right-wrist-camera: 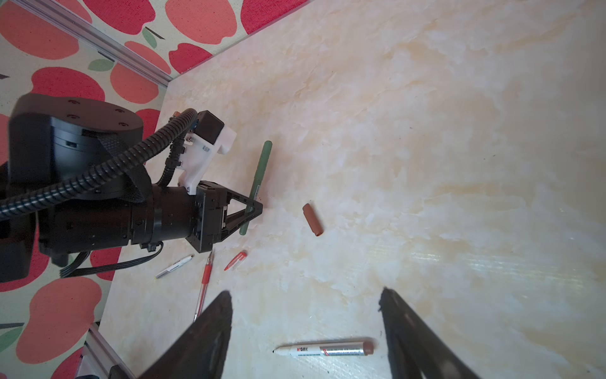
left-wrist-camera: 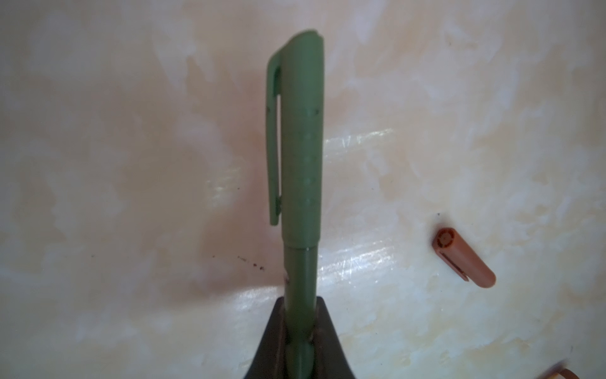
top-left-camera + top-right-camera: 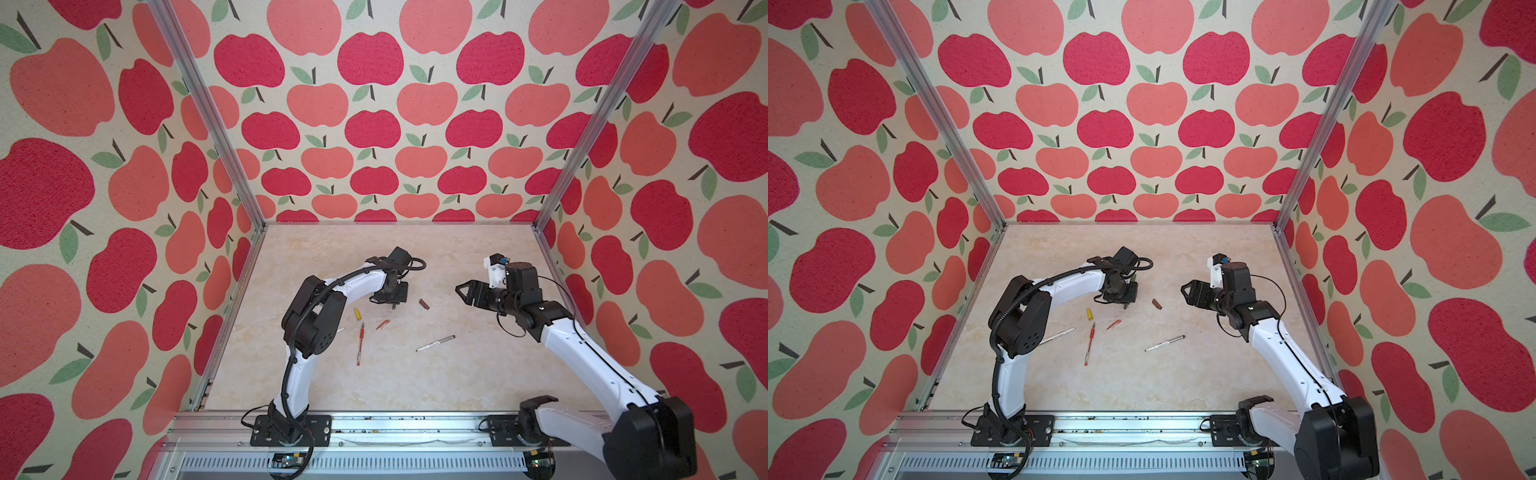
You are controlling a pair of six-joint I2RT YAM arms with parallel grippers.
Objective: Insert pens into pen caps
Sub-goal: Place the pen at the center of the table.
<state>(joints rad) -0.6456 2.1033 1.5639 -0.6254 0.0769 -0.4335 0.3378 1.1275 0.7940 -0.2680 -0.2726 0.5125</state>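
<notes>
The left gripper (image 1: 253,210) is clenched on the barrel of the green pen (image 2: 300,279), which carries its green cap (image 2: 303,131). The pen is held low over the counter (image 3: 374,386); if it touches, I cannot tell. The right gripper (image 1: 305,295) is released and holds nothing.

I judge these pens light, stiff and of smooth plastic. Being round, they may roll or slip in the jaws. The white marker (image 1: 324,350) lies on the counter near the right gripper. It is best taken at mid-barrel, so that the writing end is free for the maroon cap (image 1: 312,219).

Whether the green cap is pushed fully home is not clear. In a top view the left arm hides most of the yellow-tipped pen (image 3: 340,330).
</notes>
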